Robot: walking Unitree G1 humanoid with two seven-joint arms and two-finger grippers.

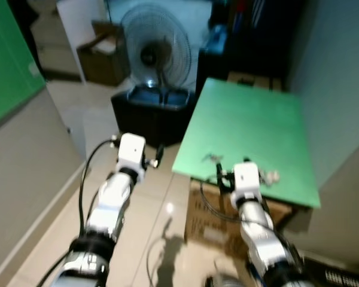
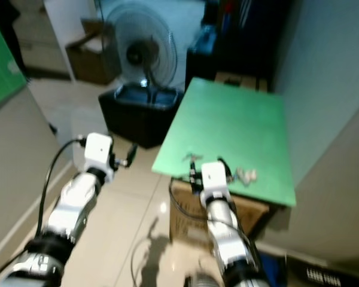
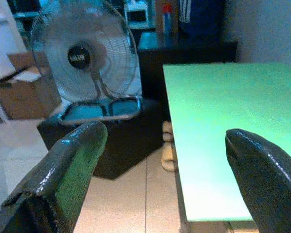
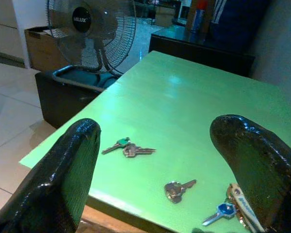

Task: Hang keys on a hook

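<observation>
Several keys lie near the front edge of a green table [image 1: 251,119]. A green-headed key pair [image 4: 128,148] is on the left, a single key [image 4: 177,188] sits in the middle, and a bunch with a blue key [image 4: 230,209] is at the right. The same left pair [image 1: 213,158] and right bunch [image 1: 270,176] show in the left eye view. My right gripper [image 4: 157,128] is open, well above the table's front edge, with the keys just beyond its fingers. My left gripper [image 3: 165,133] is open over the floor, left of the table, holding nothing.
A standing fan [image 1: 157,54] rests on a black box [image 1: 149,113] by the table's far left corner. A cardboard box [image 1: 209,209] sits under the table's front. A grey wall runs along the right and a green panel [image 1: 6,60] along the left. Pale slippers [image 3: 169,145] lie on the tiles.
</observation>
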